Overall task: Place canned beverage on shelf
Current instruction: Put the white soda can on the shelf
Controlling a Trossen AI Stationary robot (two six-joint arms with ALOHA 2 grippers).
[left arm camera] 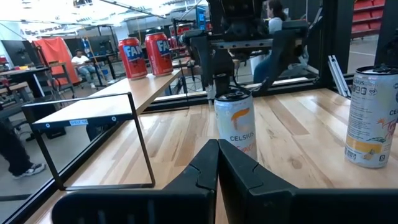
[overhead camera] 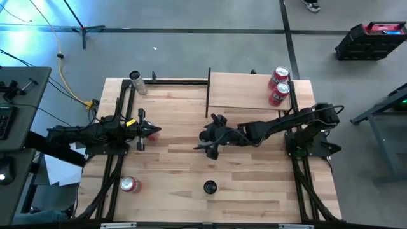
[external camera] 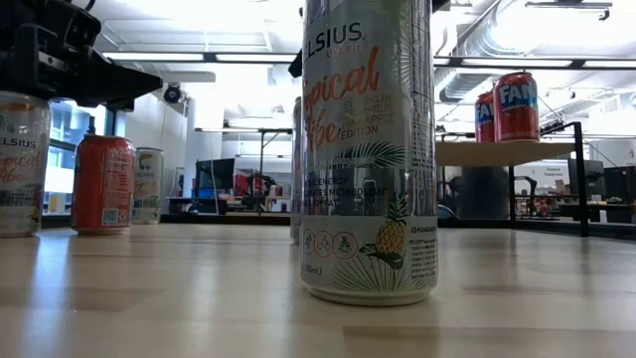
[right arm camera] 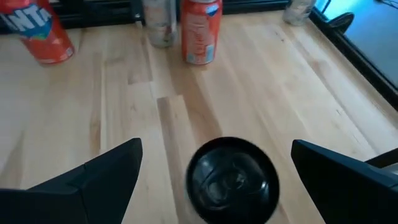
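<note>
A white and orange Celsius can (left arm camera: 235, 124) stands upright on the planked tabletop near its middle; its black top (right arm camera: 233, 180) shows in the right wrist view. My right gripper (overhead camera: 208, 138) is open just above it, one finger on either side of the top (right arm camera: 216, 148), touching nothing that I can see. The shelf (overhead camera: 241, 92), a pale board with black uprights, stands at the far right and carries two red Fanta cans (overhead camera: 278, 84). My left gripper (overhead camera: 154, 132) is shut and empty at the table's left (left arm camera: 217, 152).
A tall pineapple-print Celsius can (overhead camera: 210, 187) stands near the front edge, close to the low camera (external camera: 368, 149). A red can (overhead camera: 130, 184) stands at the front left, a silver can (overhead camera: 137, 81) at the far left corner. An orange can (right arm camera: 200, 31) and another silver can (right arm camera: 158, 25) stand near my left gripper.
</note>
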